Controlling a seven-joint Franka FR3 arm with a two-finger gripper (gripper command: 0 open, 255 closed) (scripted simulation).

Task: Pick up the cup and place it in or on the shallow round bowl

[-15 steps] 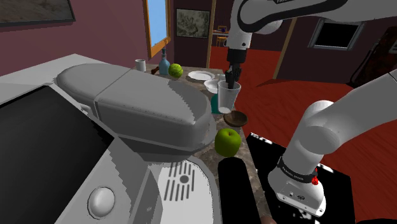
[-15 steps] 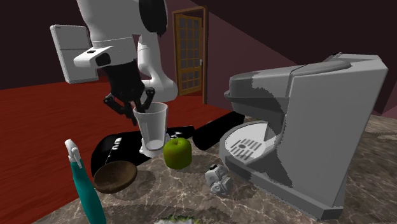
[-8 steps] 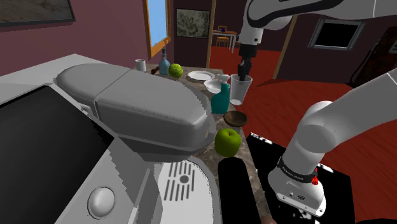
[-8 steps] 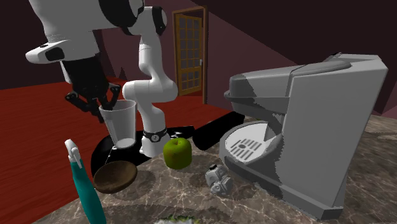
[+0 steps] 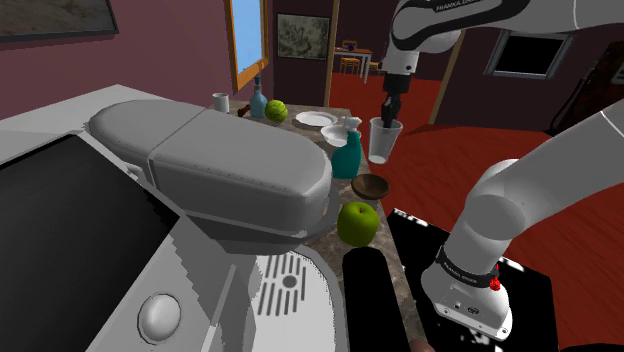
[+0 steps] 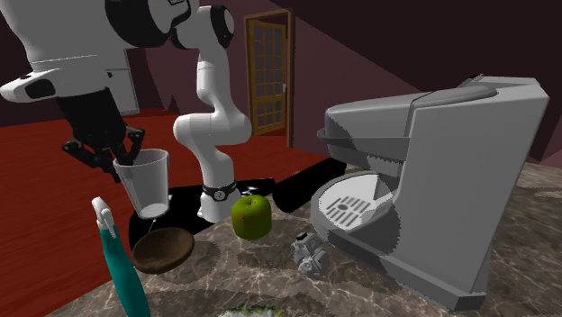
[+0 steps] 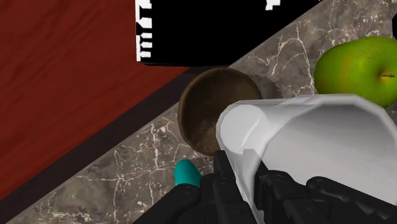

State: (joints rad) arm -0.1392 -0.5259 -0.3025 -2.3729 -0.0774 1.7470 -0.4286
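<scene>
A clear, whitish cup (image 5: pixel 381 141) hangs in the air, slightly tilted, with my black gripper (image 5: pixel 388 112) shut on its rim from above. The shallow brown round bowl (image 5: pixel 369 186) rests on the marble counter near its edge, below the cup and a little toward the shoulder view's left. In the second exterior view the cup (image 6: pixel 146 183) and gripper (image 6: pixel 114 158) hover above and left of the bowl (image 6: pixel 164 249). Through the wrist view the fingers (image 7: pixel 224 181) clasp the cup's wall (image 7: pixel 305 143), and the bowl (image 7: pixel 207 111) lies just past the cup's base.
A green apple (image 5: pixel 358 222) sits beside the bowl, a teal spray bottle (image 5: pixel 347 155) behind it. A big grey coffee machine (image 5: pixel 215 180) takes up the counter's near side. A white plate (image 5: pixel 316 120), mug (image 5: pixel 221 101) and second apple (image 5: pixel 276 111) stand far back. Red floor (image 5: pixel 470 150) lies beyond the counter edge.
The arm has carried the held cup up and away from the stand, rightward in the shoulder view and leftward in the second exterior view. The grip stays shut; the cup tilts more.
</scene>
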